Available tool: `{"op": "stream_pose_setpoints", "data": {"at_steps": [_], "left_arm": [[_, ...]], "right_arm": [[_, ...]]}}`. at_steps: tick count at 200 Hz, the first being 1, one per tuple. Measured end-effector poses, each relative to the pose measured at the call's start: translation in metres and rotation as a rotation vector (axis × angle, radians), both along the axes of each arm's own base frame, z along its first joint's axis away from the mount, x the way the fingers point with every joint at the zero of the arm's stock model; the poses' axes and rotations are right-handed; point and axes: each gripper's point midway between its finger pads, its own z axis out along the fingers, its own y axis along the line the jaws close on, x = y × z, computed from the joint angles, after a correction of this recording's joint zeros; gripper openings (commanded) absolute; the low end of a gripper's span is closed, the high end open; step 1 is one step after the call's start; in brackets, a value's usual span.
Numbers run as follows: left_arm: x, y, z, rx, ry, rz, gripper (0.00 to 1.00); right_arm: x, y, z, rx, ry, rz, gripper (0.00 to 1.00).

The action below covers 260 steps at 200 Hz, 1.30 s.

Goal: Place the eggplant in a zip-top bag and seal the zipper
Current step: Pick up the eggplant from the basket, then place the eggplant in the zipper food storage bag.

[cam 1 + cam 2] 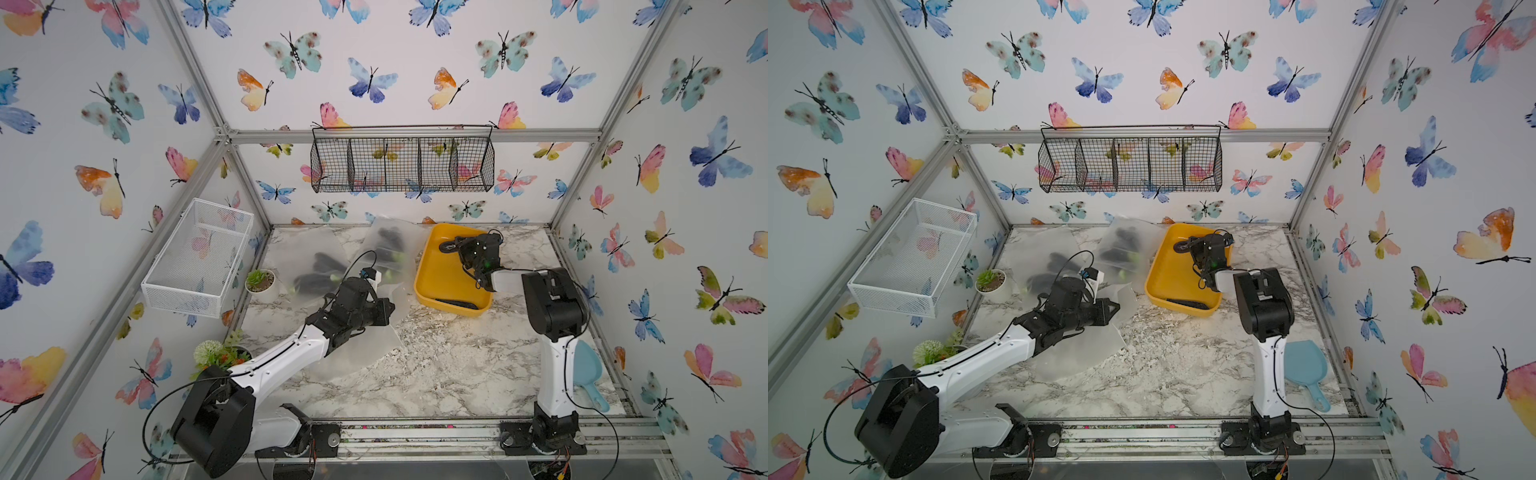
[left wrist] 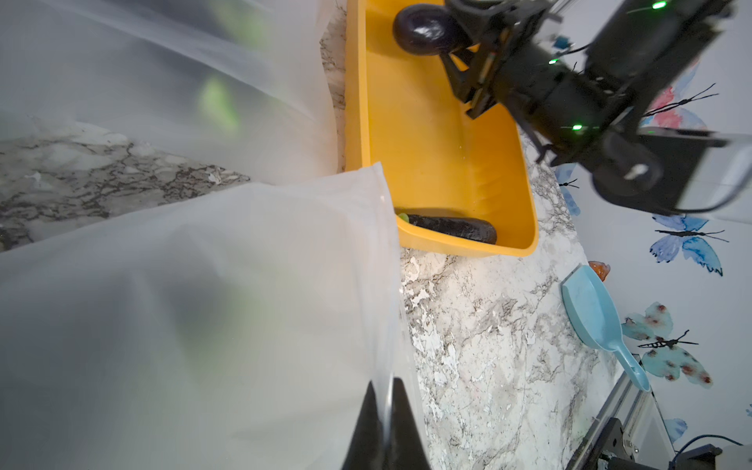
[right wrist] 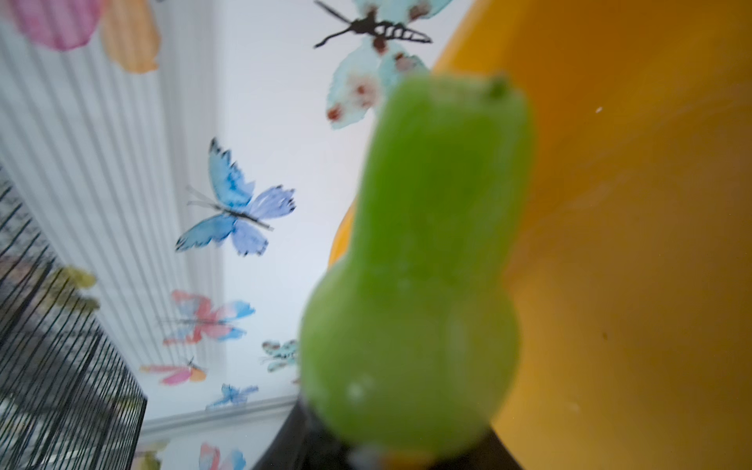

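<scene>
A dark purple eggplant (image 1: 447, 247) (image 2: 423, 28) is at the far end of the yellow tray (image 1: 436, 278). My right gripper (image 1: 457, 246) (image 2: 457, 44) is shut on it. In the right wrist view its green stem (image 3: 423, 264) fills the space in front of the jaws. A second eggplant (image 1: 455, 304) (image 2: 451, 228) lies at the tray's near end. My left gripper (image 1: 388, 309) (image 2: 386, 390) is shut on the edge of a frosted zip-top bag (image 1: 365, 353) (image 2: 203, 305). That bag lies on the marble table, left of the tray.
Two more frosted bags (image 1: 320, 266) (image 1: 388, 245) with dark eggplants inside lie at the back left. A small potted plant (image 1: 259, 280) and a flower pot (image 1: 216, 353) stand on the left. A blue scoop (image 1: 588, 374) lies to the right of the right arm. Wire baskets (image 1: 199, 253) (image 1: 401, 162) hang on the walls.
</scene>
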Motion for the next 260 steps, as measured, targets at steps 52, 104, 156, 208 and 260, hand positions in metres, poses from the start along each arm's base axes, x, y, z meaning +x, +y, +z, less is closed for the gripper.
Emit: {"op": "stream_pose_setpoints", "data": {"at_steps": [52,104,156,208,260], "left_arm": [[0.001,-0.003,0.000,-0.038,-0.001,0.006,0.00],[0.000,-0.012,0.007,-0.082,-0.006,-0.006,0.00],[-0.006,-0.018,0.013,-0.108,0.000,-0.024,0.00],[-0.012,-0.015,0.017,-0.144,0.012,-0.006,0.00],[-0.008,-0.001,0.030,-0.217,0.003,0.055,0.00]], "right_arm": [[-0.156,0.053,0.101,-0.111,-0.222,0.366,0.30],[-0.240,0.116,0.025,-0.117,-0.078,0.642,0.30],[-0.245,0.141,0.016,-0.105,-0.089,0.695,0.30],[-0.243,0.162,0.031,-0.108,-0.148,0.716,0.41],[-0.272,0.189,0.015,-0.173,-0.144,0.802,0.59]]}}
